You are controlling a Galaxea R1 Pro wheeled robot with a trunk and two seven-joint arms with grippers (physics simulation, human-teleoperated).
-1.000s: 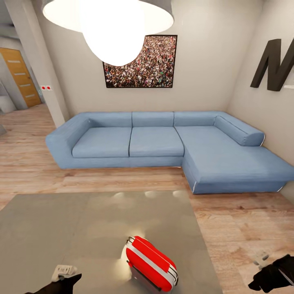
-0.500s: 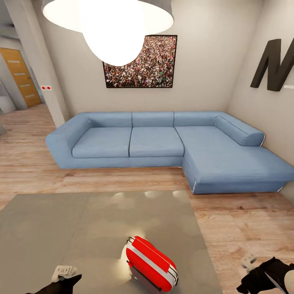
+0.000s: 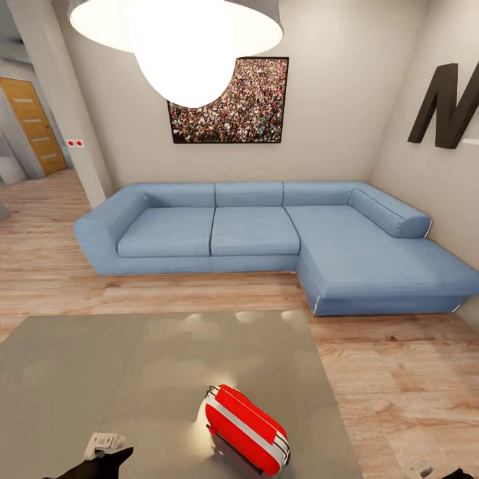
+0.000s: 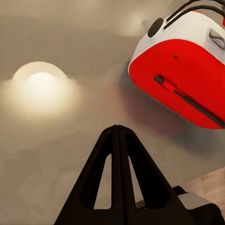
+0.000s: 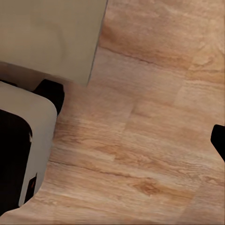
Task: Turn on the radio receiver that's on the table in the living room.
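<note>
The red radio receiver [image 3: 246,429] with its white edge band lies tilted on the glossy grey table [image 3: 100,372], near the front right part of the top. My left gripper [image 3: 106,451] hovers low over the table to the left of the radio. In the left wrist view its fingers [image 4: 117,140] are pressed together with nothing between them, and the radio [image 4: 180,75] lies a short way beyond them, apart from the tips. In the right wrist view, only a dark fingertip [image 5: 219,140] shows at the edge, over wood floor [image 5: 150,117], with nothing held.
A blue L-shaped sofa [image 3: 266,229] stands beyond the table under a crowd photo [image 3: 233,106]. A big white pendant lamp [image 3: 179,40] hangs in front. Bare wood floor [image 3: 399,372] runs right of the table. The table's corner [image 5: 51,37] and my base [image 5: 18,150] show beside the right arm.
My right arm has dropped down and almost left the bottom right corner of the head view. The left gripper and the radio have stayed where they were.
</note>
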